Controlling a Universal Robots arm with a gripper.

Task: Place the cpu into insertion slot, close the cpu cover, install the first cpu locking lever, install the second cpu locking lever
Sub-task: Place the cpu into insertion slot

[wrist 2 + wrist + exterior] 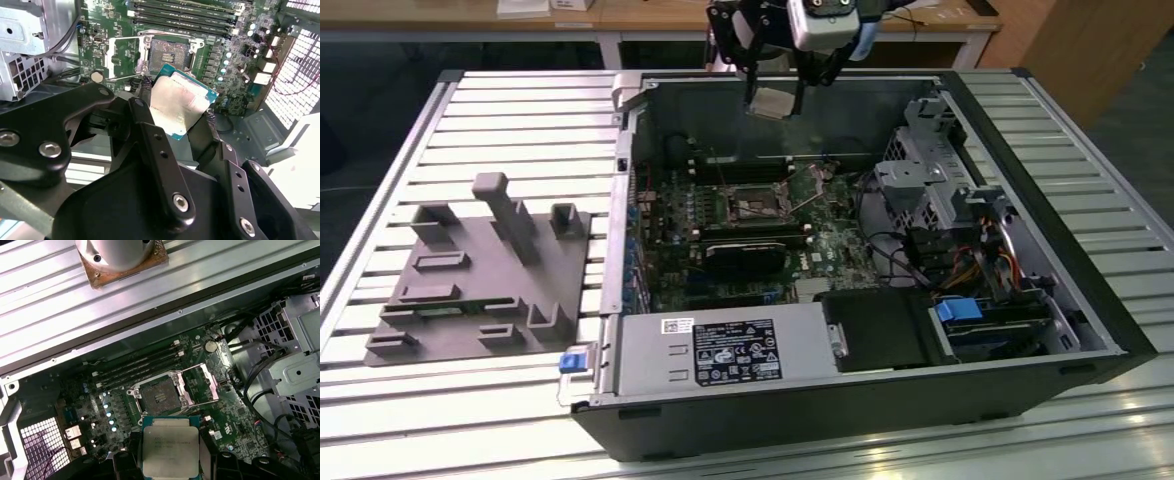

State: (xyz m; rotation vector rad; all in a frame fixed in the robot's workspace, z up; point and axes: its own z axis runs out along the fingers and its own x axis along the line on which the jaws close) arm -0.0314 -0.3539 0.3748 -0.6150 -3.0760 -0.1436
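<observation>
Black tool [177,107] clamped on small silver-grey square cpu [170,450] above open dark-centred, silver-rimmed insertion slot [160,397]; a skewed seating could damage its contacts.

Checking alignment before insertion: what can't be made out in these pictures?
- insertion slot pins: too small in both wrist views.
- cpu underside: faces away in both wrist views, too small in the exterior view.
- claw pad contact: behind the cpu's edges in the second wrist view.
</observation>
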